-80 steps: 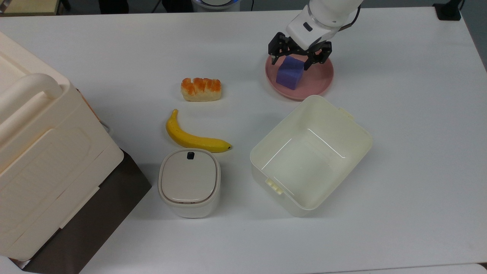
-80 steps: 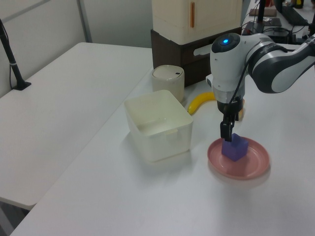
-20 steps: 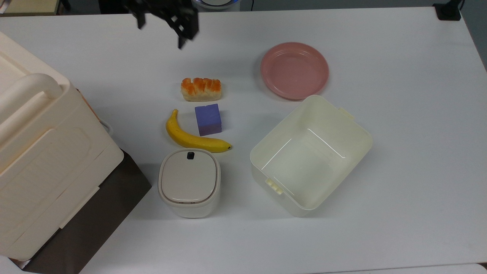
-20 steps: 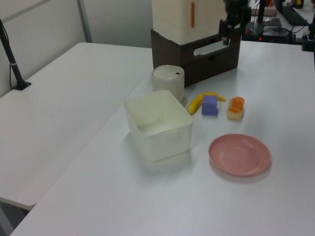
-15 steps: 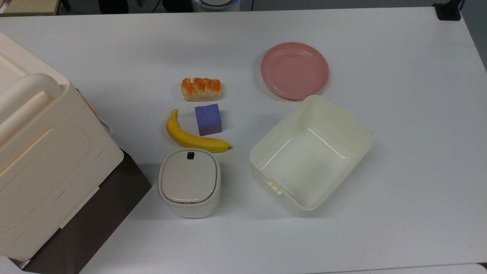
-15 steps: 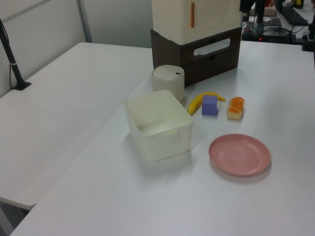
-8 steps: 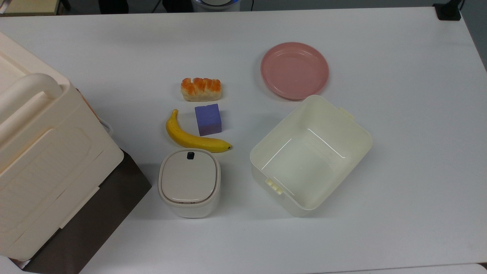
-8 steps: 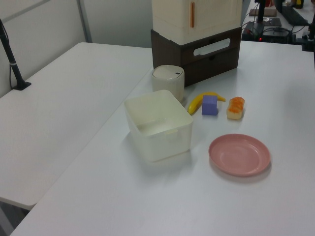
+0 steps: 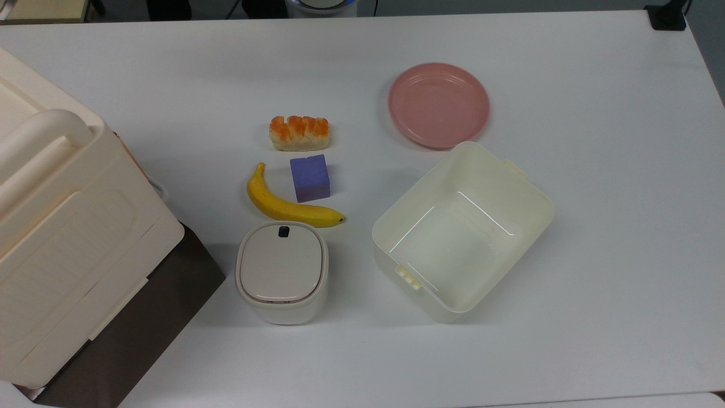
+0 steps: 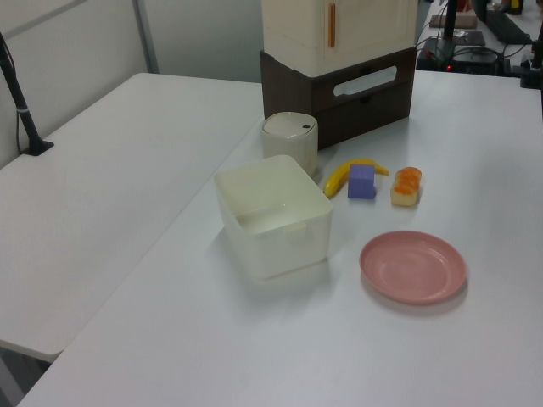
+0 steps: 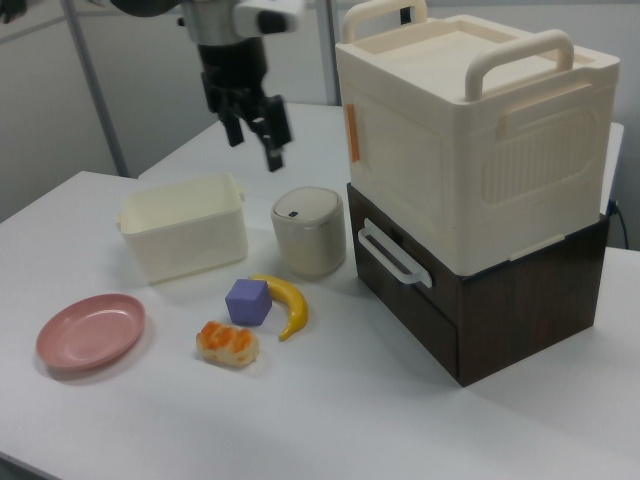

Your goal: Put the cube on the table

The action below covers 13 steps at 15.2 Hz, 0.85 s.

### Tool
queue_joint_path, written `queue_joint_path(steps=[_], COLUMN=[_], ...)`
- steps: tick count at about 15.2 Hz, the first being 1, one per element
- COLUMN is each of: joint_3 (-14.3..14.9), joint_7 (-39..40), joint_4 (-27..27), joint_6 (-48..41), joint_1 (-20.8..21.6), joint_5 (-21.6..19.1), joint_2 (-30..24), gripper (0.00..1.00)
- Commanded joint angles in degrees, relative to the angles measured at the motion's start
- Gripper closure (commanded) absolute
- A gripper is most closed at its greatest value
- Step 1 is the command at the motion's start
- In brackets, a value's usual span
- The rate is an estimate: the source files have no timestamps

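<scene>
The cube [image 9: 310, 178] sits flat on the white table [image 9: 595, 170], just beside the banana [image 9: 286, 204], whose curve wraps its lower side in the top view, and a little below the orange-topped bread piece [image 9: 299, 133]. Whether the cube touches the banana is hard to tell. The pink plate [image 9: 438, 105] lies well apart, toward the top view's right, with nothing on it, and the cream open bin [image 9: 461, 229] stands just below the plate. A small lidded container [image 9: 281, 272] stands below the banana. In the right view the end effector [image 11: 257, 128] hangs high above the table, behind the bin and well away from the cube; its fingers are spread apart and hold nothing. A large cream box with handles [image 11: 470, 130] rests on a dark brown drawer unit [image 11: 480, 290].
</scene>
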<state>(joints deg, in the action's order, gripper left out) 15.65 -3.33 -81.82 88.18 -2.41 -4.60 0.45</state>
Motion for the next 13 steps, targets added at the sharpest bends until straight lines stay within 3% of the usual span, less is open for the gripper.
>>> queue_joint_path(steps=[1,5,13], joint_3=[-9.40,-9.67,-9.67], joint_7=[-12.84,-0.99,-0.63], joint_4=[-0.17,-1.76,-1.76], joint_6=[5.24,4.99,3.32], joint_1=[-3.22,-1.29,-0.23], joint_5=[-0.06,0.20,-0.59], joint_2=[2.36,1.66,2.01], gripper=[0.00,0.00,0.00])
